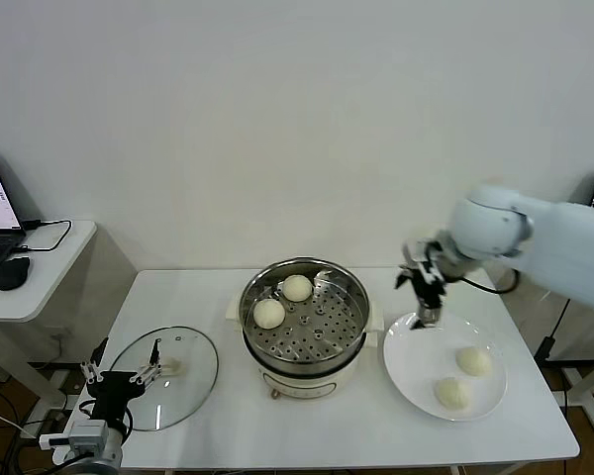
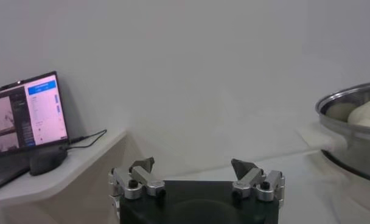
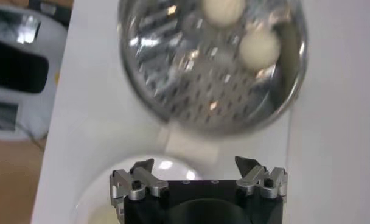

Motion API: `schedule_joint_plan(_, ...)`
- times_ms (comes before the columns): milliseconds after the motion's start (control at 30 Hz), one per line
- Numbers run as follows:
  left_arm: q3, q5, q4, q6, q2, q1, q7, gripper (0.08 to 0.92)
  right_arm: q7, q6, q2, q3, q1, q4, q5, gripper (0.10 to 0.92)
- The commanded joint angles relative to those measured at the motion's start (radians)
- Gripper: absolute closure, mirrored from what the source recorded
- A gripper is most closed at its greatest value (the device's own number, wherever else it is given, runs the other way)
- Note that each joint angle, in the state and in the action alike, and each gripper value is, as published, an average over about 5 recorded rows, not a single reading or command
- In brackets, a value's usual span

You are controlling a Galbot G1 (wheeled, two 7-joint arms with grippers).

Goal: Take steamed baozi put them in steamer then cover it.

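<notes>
Head view: two baozi [image 1: 283, 300] in steamer [image 1: 351, 346]

So there's a white bench [image 1: 218, 297] with three things sitting on it. The glass cover [image 1: 168, 376] lies flat at the near left, the steamer [image 1: 305, 327] stands in the middle, and a white plate [image 1: 408, 361] is on the right, just beside the steamer. All upright, nothing stacked.
</notes>
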Motion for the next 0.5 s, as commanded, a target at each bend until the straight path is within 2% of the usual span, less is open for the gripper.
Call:
schedule_joint_plan(33, 0.001, 0.004, 0.002, 0.001, 0.0, 0.0, 0.001, 0.177, -0.052, 0.116, -0.189, 0.097, -0.202, 0.028, -0.19, 0.203)
schedule_joint_plan(300, -0.003, 0.013, 0.006, 0.005, 0.002, 0.0, 0.001, 0.177, -0.024, 0.156, -0.225, 0.397, -0.6, -0.012, -0.291, 0.203)
schedule_joint_plan(500, -0.004, 0.02, 0.012, 0.006, -0.001, 0.0, 0.001, 0.177, 0.005, 0.156, -0.204, 0.523, -0.779, -0.028, -0.31, 0.203)
